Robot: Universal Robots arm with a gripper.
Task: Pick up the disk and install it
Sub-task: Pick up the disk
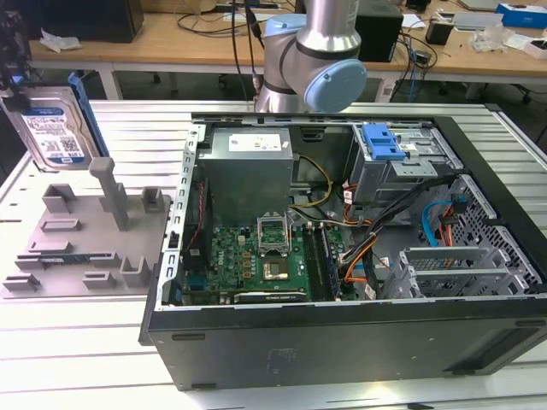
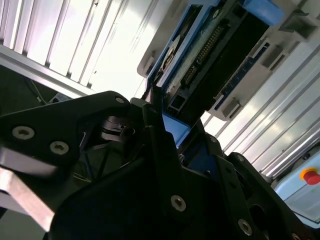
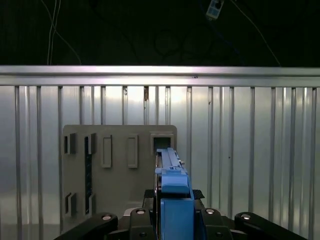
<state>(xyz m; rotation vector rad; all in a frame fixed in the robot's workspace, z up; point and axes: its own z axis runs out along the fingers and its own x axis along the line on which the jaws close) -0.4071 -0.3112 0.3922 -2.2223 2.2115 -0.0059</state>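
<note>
One disk (image 1: 53,128) stands upright at the exterior view's left, held clear over the grey fixture (image 1: 85,248) on the ribbed table (image 1: 85,359). The open computer case (image 1: 504,325) lies well apart toward the exterior view's right, a blue bracket (image 1: 382,141) atop its drive cage (image 1: 402,175). The disk's white-and-blue label faces the camera with barcodes and lines of print too small to make out, and so does a white sticker (image 1: 256,145) on the power supply (image 1: 248,184). In the first wrist view the gripper (image 3: 173,196) is clenched on the disk's blue carrier (image 3: 176,215), seen edge-on above the fixture. In the second wrist view the disk's circuit board (image 2: 200,55) and pin connector (image 2: 212,35) lie bare. The disk is probably stiff, dense and smooth-faced, yet delicate; the carrier's rails look the sound hold, not the board or pins.
</note>
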